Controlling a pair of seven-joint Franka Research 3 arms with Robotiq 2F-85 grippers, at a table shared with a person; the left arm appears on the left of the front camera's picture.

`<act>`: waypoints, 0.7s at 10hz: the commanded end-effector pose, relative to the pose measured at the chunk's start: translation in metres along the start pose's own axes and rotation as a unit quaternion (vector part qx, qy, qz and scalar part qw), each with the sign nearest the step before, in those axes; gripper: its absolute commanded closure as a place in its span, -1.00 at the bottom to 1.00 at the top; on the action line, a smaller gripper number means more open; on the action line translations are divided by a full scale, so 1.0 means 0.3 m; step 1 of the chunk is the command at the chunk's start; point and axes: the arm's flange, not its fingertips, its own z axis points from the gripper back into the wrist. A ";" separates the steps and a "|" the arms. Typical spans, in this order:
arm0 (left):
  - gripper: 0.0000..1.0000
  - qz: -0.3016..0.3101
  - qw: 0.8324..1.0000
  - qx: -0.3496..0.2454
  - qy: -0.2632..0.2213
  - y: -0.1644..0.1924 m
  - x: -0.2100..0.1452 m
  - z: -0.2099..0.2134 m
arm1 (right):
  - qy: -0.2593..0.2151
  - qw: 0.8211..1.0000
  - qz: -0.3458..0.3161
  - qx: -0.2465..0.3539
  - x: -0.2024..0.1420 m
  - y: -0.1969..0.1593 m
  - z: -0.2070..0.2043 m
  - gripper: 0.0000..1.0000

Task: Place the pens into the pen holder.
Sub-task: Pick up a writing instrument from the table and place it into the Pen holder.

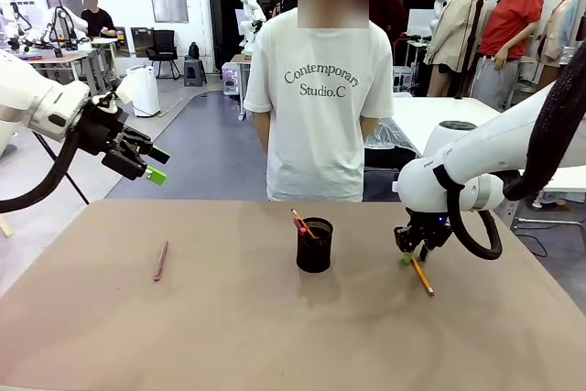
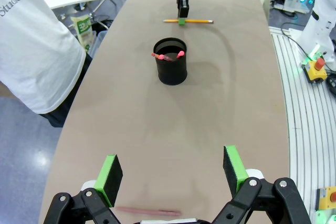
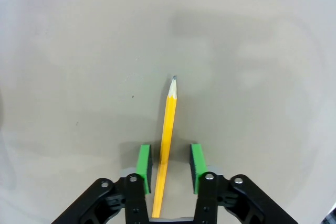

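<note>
Your right gripper straddles the yellow pencil on the right of the table, jaws a little apart, not clamped. At centre, the pen holder contains the red pen. Your left gripper hangs spread wide, far left, above the pinkish pen.

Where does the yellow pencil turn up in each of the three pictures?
Front view: the yellow pencil lies on the table, right of the pen holder, under the right hand.
Left wrist view: near the top edge, crosswise, beyond the pen holder.
Right wrist view: centre, tip upward, between the green pads.
Shared landmark: the right hand, straddling the pencil in every view.
</note>
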 end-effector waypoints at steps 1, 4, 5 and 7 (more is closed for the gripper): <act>-1.00 0.002 1.000 0.002 -0.006 0.001 0.004 0.001 | 0.014 1.000 -0.012 -0.022 0.022 0.007 -0.026 1.00; -1.00 0.002 1.000 0.002 -0.006 0.001 0.004 0.001 | 0.025 0.999 -0.005 -0.027 0.040 0.022 -0.032 1.00; -1.00 0.002 1.000 0.002 -0.006 0.001 0.004 0.001 | 0.027 0.999 -0.002 -0.026 0.043 0.025 -0.033 1.00; -1.00 0.002 1.000 0.002 -0.006 0.001 0.004 0.001 | 0.019 1.000 0.009 -0.017 0.033 0.015 -0.017 1.00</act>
